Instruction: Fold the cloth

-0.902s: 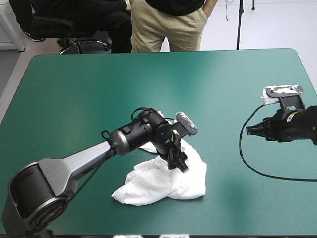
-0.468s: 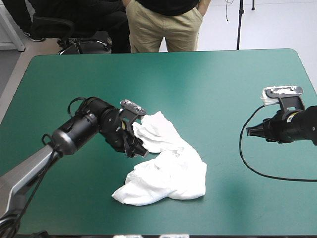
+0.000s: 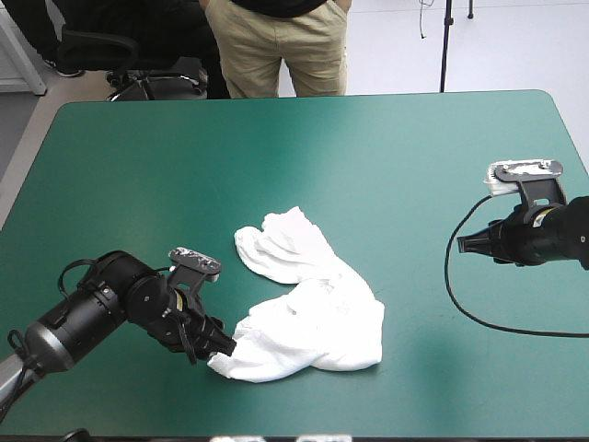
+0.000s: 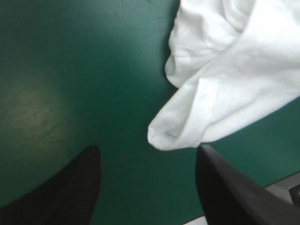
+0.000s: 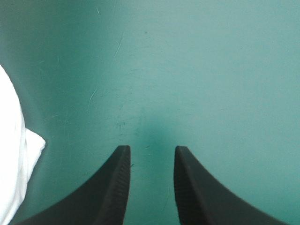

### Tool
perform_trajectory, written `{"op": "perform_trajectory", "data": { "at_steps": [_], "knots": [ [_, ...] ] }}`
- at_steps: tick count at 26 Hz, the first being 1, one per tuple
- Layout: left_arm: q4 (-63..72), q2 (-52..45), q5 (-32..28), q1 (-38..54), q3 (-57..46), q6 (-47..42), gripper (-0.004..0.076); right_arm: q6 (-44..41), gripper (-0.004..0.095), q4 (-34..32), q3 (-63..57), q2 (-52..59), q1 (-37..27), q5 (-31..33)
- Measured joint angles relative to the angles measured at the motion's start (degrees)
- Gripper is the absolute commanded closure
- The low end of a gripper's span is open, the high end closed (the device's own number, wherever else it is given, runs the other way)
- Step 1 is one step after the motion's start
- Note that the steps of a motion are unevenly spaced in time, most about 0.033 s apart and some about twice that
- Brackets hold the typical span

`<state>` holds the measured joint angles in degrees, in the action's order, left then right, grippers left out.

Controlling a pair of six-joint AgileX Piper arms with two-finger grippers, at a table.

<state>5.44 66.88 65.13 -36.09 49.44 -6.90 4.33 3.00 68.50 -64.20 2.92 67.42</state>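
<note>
The white T-shirt (image 3: 308, 313) lies as a crumpled heap on the teal-green cover, a little toward the near edge from the middle. My left gripper (image 3: 216, 345) sits low at the heap's near-left corner. In the left wrist view it (image 4: 147, 149) is open, and a pointed fold of the T-shirt (image 4: 211, 93) reaches just short of the gap between its fingers, untouched. My right gripper (image 3: 465, 242) hovers far to the right, pointing at the heap. Its fingers (image 5: 151, 148) stand a little apart over bare cover, open and holding nothing, with a bit of the T-shirt (image 5: 11, 159) beside them.
The table's near edge (image 4: 281, 185) runs close beside the left gripper. Bare teal-green cover (image 3: 304, 157) stretches between the heap and the far edge, and also between the heap and the right gripper.
The left arm has swung from over the heap's middle out to the left and back toward the near edge, ending low at the heap's near-left corner. The right arm has stayed still.
</note>
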Motion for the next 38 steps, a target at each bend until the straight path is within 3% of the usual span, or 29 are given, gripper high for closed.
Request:
{"op": "perform_trajectory", "data": {
  "at_steps": [20, 23, 27, 28, 29, 34, 38],
  "knots": [
    [3.34, 5.27, -11.09, -4.89, -8.61, 1.31, 0.0316, -0.25, 0.0611, 0.28, -0.01, 0.00, 0.00, 0.42],
    [3.05, 7.07, -13.06, -4.89, -9.65, 1.31, 0.0367, -0.25, 0.0611, 0.28, -0.01, 0.00, 0.00, 0.49],
    [2.08, 9.40, -13.64, -4.91, -10.38, 1.43, 0.0532, -0.25, 0.0611, 0.33, -0.01, 0.00, 0.00, 0.60],
    [1.80, 9.46, -13.49, -4.91, -10.38, 1.56, 0.0591, -0.25, 0.0611, 0.38, -0.01, 0.00, 0.00, 0.72],
    [1.25, 9.52, -13.44, -4.91, -10.38, 1.86, 0.0718, -0.02, 0.0611, 0.57, -0.01, 0.00, 0.00, 0.87],
    [1.03, 9.52, -14.04, -5.07, -10.38, 2.86, 0.0741, 1.03, 0.0610, 2.45, -0.01, 0.00, 3.54, 3.41],
    [1.07, 9.52, -14.04, -5.07, -10.38, 3.05, 0.0741, -1.09, 0.0500, 2.68, -0.01, -0.42, 16.10, 2.08]
  ]
}}
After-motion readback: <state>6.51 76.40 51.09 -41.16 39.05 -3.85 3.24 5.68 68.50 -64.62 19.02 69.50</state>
